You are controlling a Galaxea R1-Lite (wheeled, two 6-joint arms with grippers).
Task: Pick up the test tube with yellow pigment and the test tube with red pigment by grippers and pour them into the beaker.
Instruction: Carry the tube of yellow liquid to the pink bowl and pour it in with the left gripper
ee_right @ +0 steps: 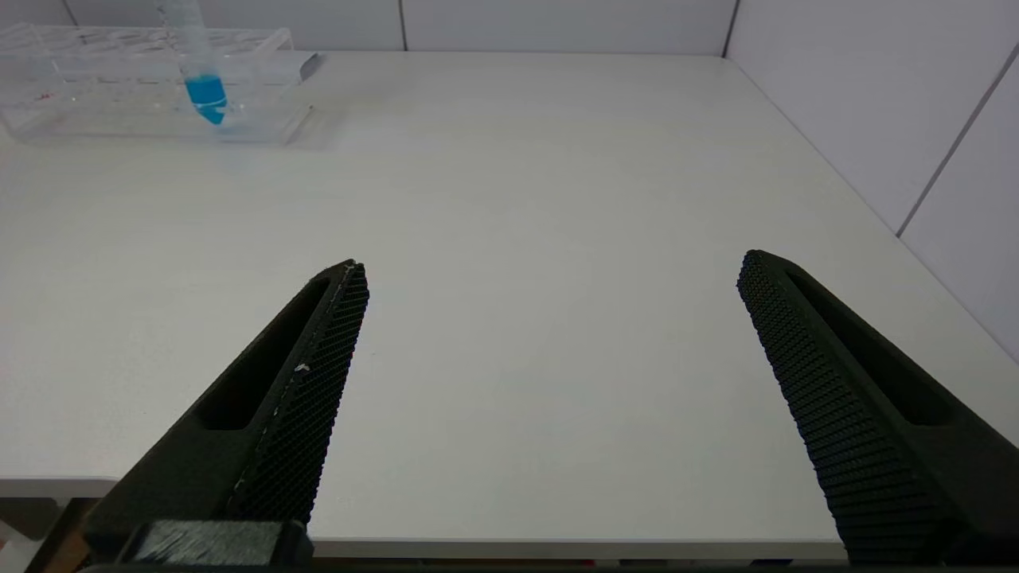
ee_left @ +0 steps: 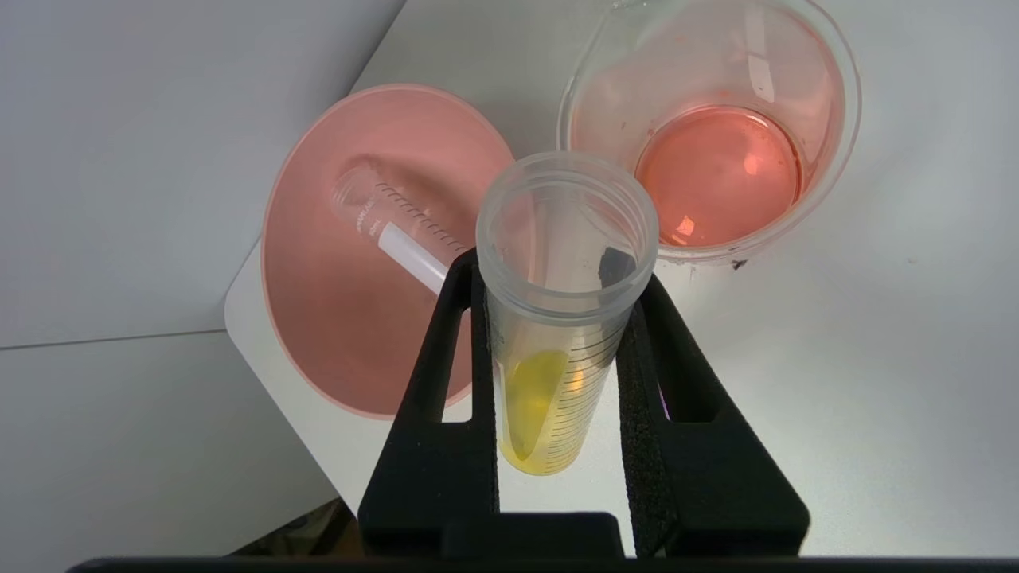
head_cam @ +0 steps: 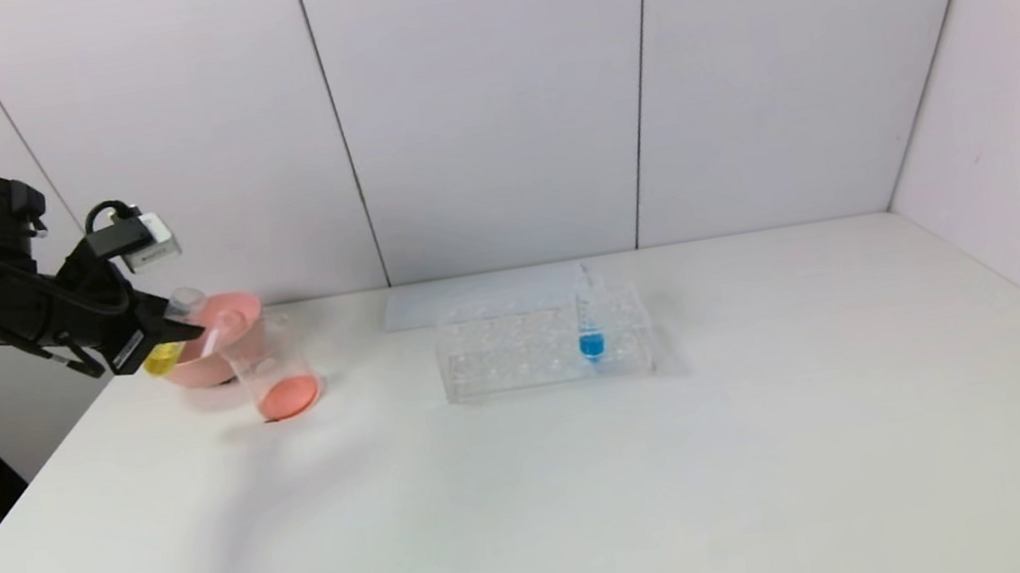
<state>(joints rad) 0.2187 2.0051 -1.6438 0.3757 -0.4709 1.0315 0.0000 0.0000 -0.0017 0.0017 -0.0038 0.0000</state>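
While I hold the left gripper over the far left tabletop, its jaws clench the yellow tube beside one beaker. In the left wrist view, red liquid sits in the beaker; one emptied tube lies in the bowl, so I judge yellow remains. The right gripper hangs released; one blue tube stands racked.

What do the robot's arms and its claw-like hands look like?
The left gripper is matte black, with two flat tapering fingers, each with a slot cut through and a rough inner pad. A small white box and a looping black cable sit on top. The right gripper has the same black fingers with cross-hatched pads.
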